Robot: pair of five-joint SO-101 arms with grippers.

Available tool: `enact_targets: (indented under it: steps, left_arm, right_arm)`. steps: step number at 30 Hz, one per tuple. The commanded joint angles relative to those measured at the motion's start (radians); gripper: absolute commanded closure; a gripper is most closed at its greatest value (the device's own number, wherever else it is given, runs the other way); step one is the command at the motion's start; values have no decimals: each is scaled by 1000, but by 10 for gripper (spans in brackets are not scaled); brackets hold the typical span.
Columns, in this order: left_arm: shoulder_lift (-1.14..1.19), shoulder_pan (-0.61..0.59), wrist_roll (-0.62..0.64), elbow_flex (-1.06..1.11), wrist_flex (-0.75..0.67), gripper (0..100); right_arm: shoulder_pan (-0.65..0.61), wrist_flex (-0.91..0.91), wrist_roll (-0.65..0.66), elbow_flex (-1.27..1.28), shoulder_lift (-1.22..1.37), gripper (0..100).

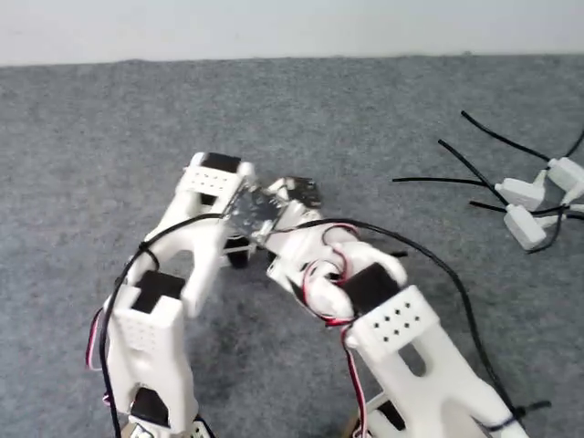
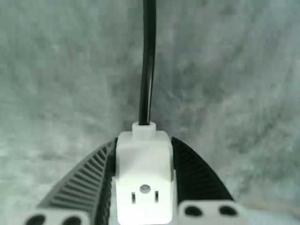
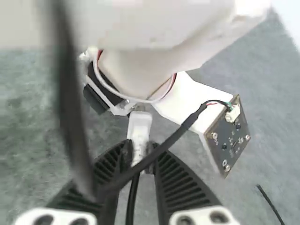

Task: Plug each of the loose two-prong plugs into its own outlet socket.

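A grey, felt-like table cover (image 1: 383, 100) stretches from edge to edge, its fuzzy surface mottled in lighter and darker patches. At the far side it meets a plain, pale wall (image 1: 274, 27) in a straight, nearly level line. The light is soft and even, leaving only faint, blurred shadows on the grey. Seen close, the cover looks cloudy and slightly matted.

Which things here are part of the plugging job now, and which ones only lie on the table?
In the job now:
white socket, held in the left gripper
white plug, held in the right gripper

Only lying there:
white connectors with black cords, untouched on the grey mat at the right arm's side; probably for later pairs
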Motion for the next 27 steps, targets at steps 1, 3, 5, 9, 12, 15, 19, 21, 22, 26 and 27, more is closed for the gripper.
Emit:
enact_targets:
  steps: [1, 3, 5, 9, 12, 15, 19, 21, 22, 26, 27]
  left_arm:
    - [-63, 35, 63, -84, 6, 988]
    - [-61, 40, 72, -84, 5, 988]
    - [-61, 41, 100, -84, 2, 985]
    - [-61, 38, 176, -90, 0, 926]
    - [-63, 35, 232, -90, 8, 717]
    - [-64, 34, 245, -90, 14, 494]
    - [-74, 32, 242, -107, 54, 436]
    - [-74, -3, 245, -137, 72, 457]
    - [-74, -25, 247, -153, 75, 471]
    - [-72, -170, 288, -232, 103, 532]
    - [-72, -207, 304, -251, 118, 542]
  right_arm:
    - [18, 15, 14, -51, -87, 989]
    - [19, 16, 14, -46, -108, 989]
    - [19, 16, 14, -41, -114, 989]
    - [13, 16, 14, -38, -111, 989]
    - [13, 16, 12, -38, -111, 989]
    - [13, 16, 8, -37, -111, 989]
    - [13, 16, 6, -37, -111, 989]
    - [13, 16, 5, -35, -111, 989]
    - [13, 16, 5, -35, -111, 989]
    - [12, 8, 6, -26, -111, 989]
    - [10, 8, 6, -26, -111, 989]
